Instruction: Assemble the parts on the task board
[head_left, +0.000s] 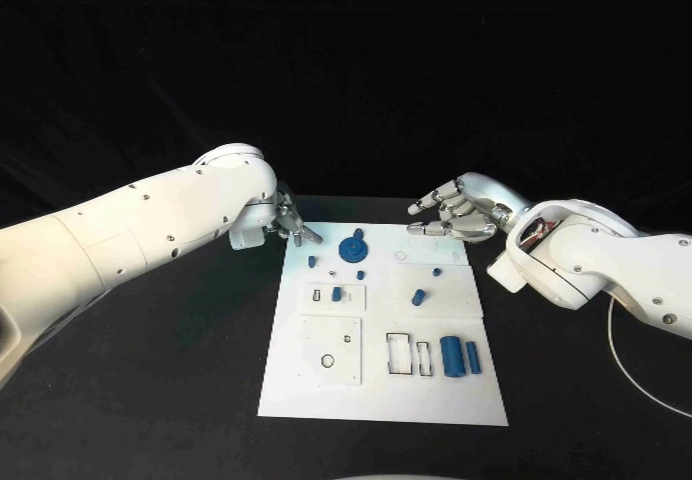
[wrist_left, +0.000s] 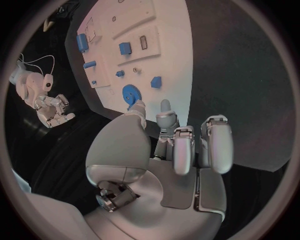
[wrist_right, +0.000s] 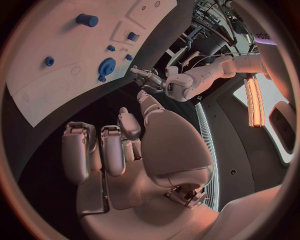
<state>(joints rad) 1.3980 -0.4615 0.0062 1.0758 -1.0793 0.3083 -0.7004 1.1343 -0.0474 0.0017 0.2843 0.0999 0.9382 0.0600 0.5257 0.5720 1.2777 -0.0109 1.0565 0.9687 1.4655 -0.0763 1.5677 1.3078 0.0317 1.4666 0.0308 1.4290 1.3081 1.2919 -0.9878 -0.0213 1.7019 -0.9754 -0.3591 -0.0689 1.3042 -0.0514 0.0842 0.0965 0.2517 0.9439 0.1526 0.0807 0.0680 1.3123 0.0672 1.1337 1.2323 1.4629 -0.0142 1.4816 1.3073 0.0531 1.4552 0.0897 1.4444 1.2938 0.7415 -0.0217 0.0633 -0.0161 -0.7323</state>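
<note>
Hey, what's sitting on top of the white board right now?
On the white board: a blue gear at the far end, two blue cylinders lying nearer, and several small blue pieces between. Both hands hover over its far corners, covering little of it.

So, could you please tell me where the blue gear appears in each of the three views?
Head view: the blue gear sits near the task board's far edge, between the two hands.
Left wrist view: the gear lies just beyond the left hand's fingertips.
Right wrist view: the gear sits near the board's edge.
Shared landmark: the gear itself, the only toothed part.
</note>
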